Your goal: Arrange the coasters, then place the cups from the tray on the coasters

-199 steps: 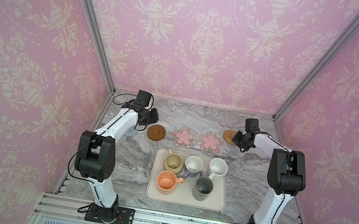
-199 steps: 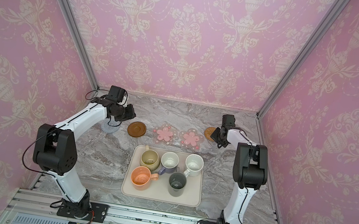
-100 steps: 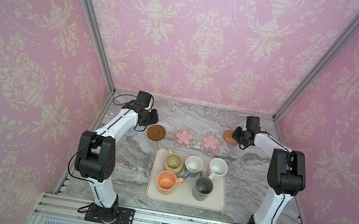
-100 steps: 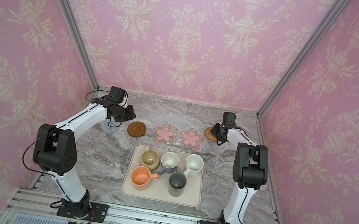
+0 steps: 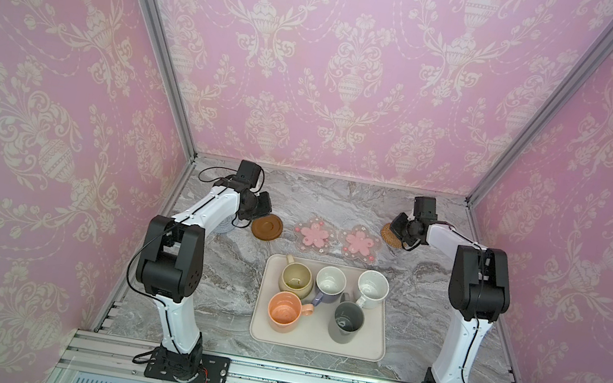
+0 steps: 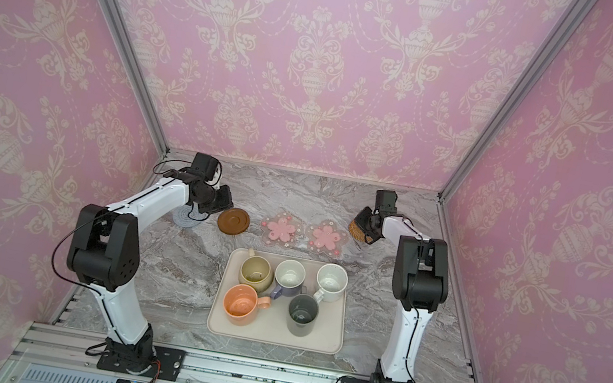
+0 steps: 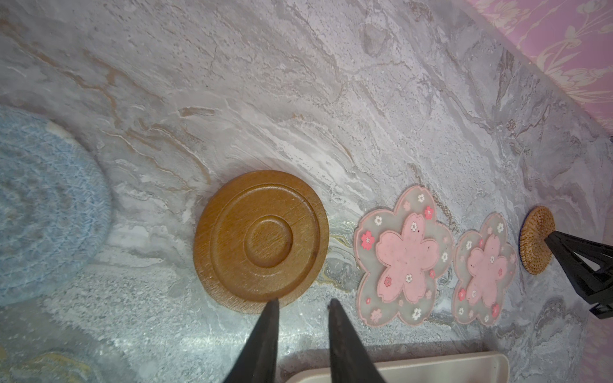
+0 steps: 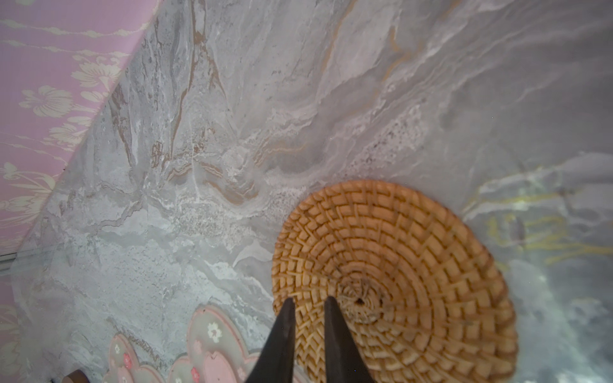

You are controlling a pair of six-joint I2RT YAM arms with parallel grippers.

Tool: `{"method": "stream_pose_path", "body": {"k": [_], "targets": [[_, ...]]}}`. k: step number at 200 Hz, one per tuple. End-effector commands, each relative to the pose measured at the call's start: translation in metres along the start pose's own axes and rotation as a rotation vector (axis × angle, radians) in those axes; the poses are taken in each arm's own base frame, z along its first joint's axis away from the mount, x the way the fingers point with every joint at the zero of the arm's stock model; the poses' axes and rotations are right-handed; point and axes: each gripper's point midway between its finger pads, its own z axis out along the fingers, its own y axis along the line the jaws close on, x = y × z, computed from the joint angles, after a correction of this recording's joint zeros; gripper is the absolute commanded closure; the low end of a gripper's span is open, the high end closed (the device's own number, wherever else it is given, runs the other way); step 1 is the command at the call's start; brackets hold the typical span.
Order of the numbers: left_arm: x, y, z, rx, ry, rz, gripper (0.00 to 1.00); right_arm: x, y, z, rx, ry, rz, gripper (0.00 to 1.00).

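Observation:
Along the back of the table the coasters lie in a row: blue-grey woven round (image 7: 49,212), brown disc (image 5: 267,227), two pink flowers (image 5: 313,235) (image 5: 358,243) and tan rattan (image 5: 388,235). My left gripper (image 7: 302,301) stands open and empty beside the brown disc (image 7: 262,242), one fingertip at its rim. My right gripper (image 8: 309,299) hovers over the rattan coaster (image 8: 398,272) near its centre, jaws a narrow gap apart with nothing between them. The cream tray (image 5: 312,345) holds the olive (image 5: 295,279), lavender (image 5: 330,283), white (image 5: 373,288), peach (image 5: 284,311) and dark grey (image 5: 347,321) cups.
Pink patterned walls close in the marble table on three sides. A metal rail with both arm bases runs along the front edge. Bare marble lies behind the coaster row and on either side of the tray.
My right gripper has shifted slightly back and left over the rattan coaster, and its jaws have parted a little. My left gripper has come down a little; the coasters and cups have not moved.

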Motion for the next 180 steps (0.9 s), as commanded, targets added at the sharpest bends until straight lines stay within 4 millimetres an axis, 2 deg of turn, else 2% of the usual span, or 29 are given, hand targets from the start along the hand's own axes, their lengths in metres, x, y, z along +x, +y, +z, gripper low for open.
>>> {"method": "stream_pose_path", "body": {"k": [1, 79, 180], "targets": [[-0.003, -0.009, 0.003, 0.030, 0.001, 0.009, 0.71, 0.008, -0.011, 0.012, 0.054, 0.029, 0.035, 0.84], [-0.003, -0.010, -0.008, 0.029, -0.013, 0.015, 0.71, 0.026, -0.046, 0.007, 0.207, 0.104, 0.005, 0.87], [0.000, -0.009, -0.023, 0.024, -0.035, 0.015, 0.71, 0.028, -0.085, -0.020, 0.253, 0.079, 0.070, 0.89]]}}
